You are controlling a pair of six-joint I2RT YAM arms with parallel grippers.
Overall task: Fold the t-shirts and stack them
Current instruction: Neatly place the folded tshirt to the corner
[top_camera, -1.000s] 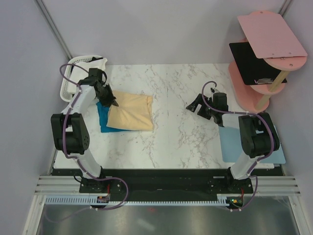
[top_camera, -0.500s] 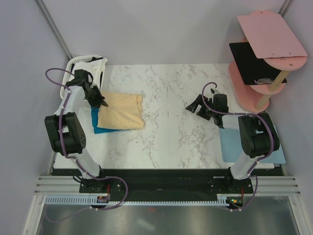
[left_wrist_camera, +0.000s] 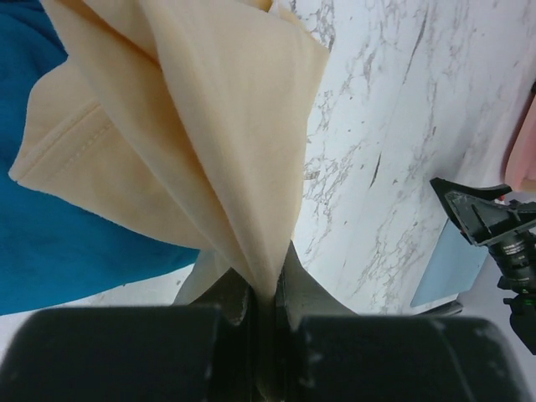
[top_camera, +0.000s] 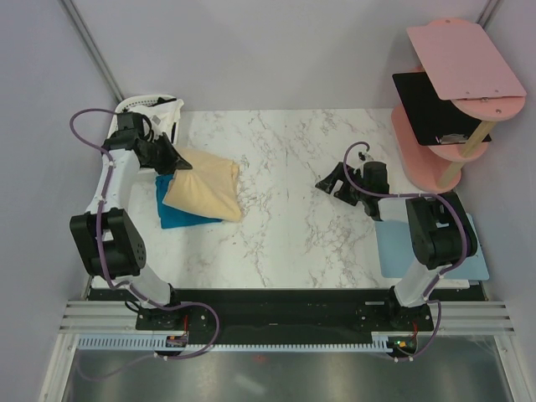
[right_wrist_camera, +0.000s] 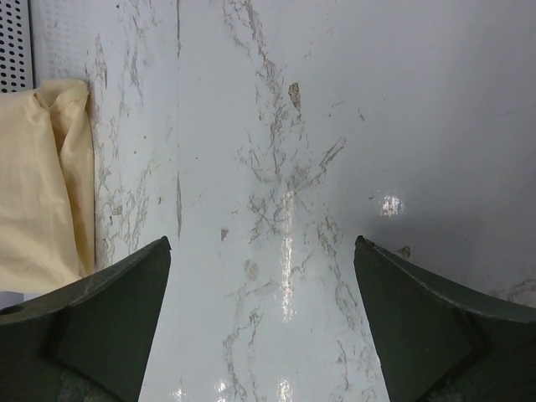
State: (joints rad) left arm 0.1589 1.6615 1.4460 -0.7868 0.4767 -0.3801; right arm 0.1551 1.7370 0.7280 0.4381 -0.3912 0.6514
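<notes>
Overhead: a glossy white marble-patterned table [top_camera: 293, 226], veined in grey.

At about 10 o'clock on it, the left gripper [top_camera: 177, 161], pressed together on a far corner of the pale yellow-cream t-shirt [top_camera: 205, 188]. From the left wrist view, soft cloth fanning out of that pinch in smooth tented folds, with a stitched hem along one layer. Rest of the shirt lying at 9 o'clock as a roughly rectangular, slightly puffy bundle, raised toward the pinched corner.

Beneath it, touching: the teal blue t-shirt [top_camera: 177, 216], flat and matte, showing along the bundle's left and near edges.

At 10 to 11 o'clock, on the table's corner, a white slotted plastic basket [top_camera: 134, 102]. Draped over its rim, a limp white cloth, possibly the white t-shirt [top_camera: 170, 113], too small to be sure.

At 3 o'clock, well apart from the shirts, the right gripper [top_camera: 332, 179], spread wide over bare marble, pinching nothing. Dark, wedge-shaped fingers at either side of the right wrist view.

At 4 o'clock, a flat stiff light-blue rectangular mat [top_camera: 394, 251], partly under the right arm.

At 2 o'clock, on the table's far right corner, a pink tiered stand [top_camera: 456, 54] with rounded shelves and a black panel.
</notes>
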